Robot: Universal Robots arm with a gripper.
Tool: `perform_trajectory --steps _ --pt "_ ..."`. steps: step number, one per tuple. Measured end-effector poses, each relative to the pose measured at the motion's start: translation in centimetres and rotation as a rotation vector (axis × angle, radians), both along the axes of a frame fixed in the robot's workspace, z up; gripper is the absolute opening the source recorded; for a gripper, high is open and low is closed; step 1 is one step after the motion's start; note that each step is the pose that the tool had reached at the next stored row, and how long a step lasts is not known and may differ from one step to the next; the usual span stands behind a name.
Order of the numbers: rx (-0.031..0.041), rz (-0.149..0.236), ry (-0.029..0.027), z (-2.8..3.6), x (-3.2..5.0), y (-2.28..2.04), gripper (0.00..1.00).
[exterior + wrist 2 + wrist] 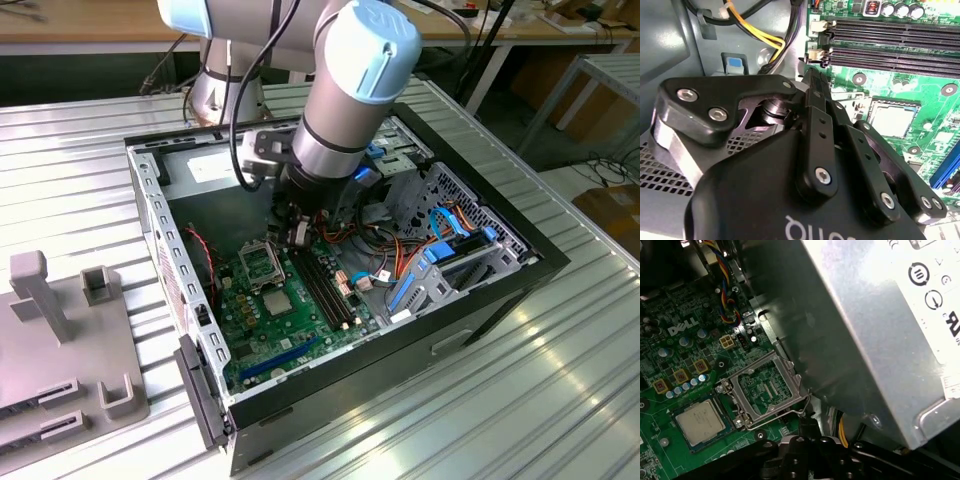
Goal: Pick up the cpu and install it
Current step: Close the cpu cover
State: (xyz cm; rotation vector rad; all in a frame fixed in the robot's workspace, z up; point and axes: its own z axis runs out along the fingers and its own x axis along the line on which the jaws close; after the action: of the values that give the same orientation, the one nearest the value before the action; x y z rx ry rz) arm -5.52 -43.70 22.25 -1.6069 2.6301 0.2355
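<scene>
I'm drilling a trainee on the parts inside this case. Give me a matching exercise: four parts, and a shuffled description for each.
Parts:
1. cpu
2. socket frame
3. memory slots
4. power supply

Descriptions:
A. long black parallel strips
B. large grey box
C. flat silver square
D. hollow metal rectangle

Pairs: 1-C, 2-D, 3-A, 4-B

Tight access inside the computer case (480, 300)

The cpu (701, 421) lies uncovered from above, but the raised socket frame (765, 390) stands just beside it, the power supply (865, 340) looms close, and memory slots (890, 45) and cables (400, 262) crowd the other sides.
</scene>
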Motion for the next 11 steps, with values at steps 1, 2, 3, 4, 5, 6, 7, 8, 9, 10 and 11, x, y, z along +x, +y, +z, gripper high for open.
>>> perform_trajectory --steps 1,2,3,4,5,6,7,8,9,10,11 --pt "0.0068 0.000 0.0000 -0.06 0.00 -0.06 0.11" --pt "0.0142 0.000 0.0000 -0.11 0.00 -0.11 0.11" --pt "0.0217 0.000 0.0001 -0.17 0.00 -0.17 0.11" --pt "0.0265 0.000 0.0001 -0.26 0.00 -0.21 0.11" --pt "0.0286 0.000 -0.0002 -0.42 -0.01 -0.23 0.11" --pt "0.0291 0.000 -0.0001 -0.55 -0.01 -0.24 0.11" --pt "0.0300 0.000 0.0000 -0.76 0.00 -0.24 0.11" --pt "0.0322 -0.001 0.0001 -0.87 0.02 -0.24 0.11" --pt "0.0338 -0.002 0.0000 -0.90 0.02 -0.24 0.11" --pt "0.0355 -0.003 0.0000 -0.93 0.02 -0.24 0.11" --pt "0.0372 -0.004 -0.0001 -0.96 0.02 -0.23 0.11"
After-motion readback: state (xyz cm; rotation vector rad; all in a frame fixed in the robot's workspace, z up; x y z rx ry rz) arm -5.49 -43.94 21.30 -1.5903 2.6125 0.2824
